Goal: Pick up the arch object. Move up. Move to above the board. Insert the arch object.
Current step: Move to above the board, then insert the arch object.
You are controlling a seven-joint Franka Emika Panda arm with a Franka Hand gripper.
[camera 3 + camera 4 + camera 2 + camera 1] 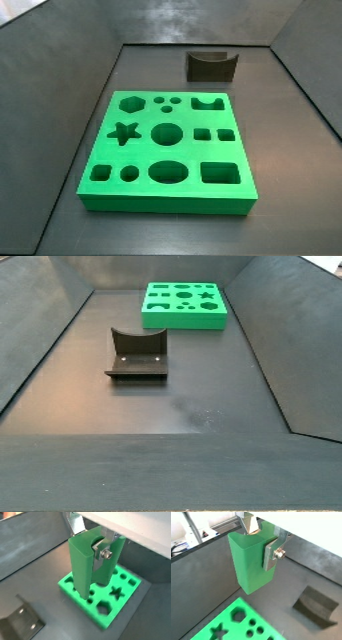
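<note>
In both wrist views my gripper (259, 542) (91, 543) is shut on the arch object (248, 562) (81, 567), a narrow bright green block. It hangs upright, with its curved notch running down one side, a silver finger in it. It is held well above the floor. Below it lies the board (234, 624) (127, 587), a flat green slab with star, hexagon, circle and square holes. Both side views show the board (147, 160) (201, 311) lying flat on the dark floor. Neither gripper nor arch object appears in them.
The dark fixture (211, 65) (136, 354) with a U-shaped notch stands on the floor apart from the board. It also shows in both wrist views (318, 604) (20, 624). Sloping dark walls (54, 90) (40, 336) enclose the floor.
</note>
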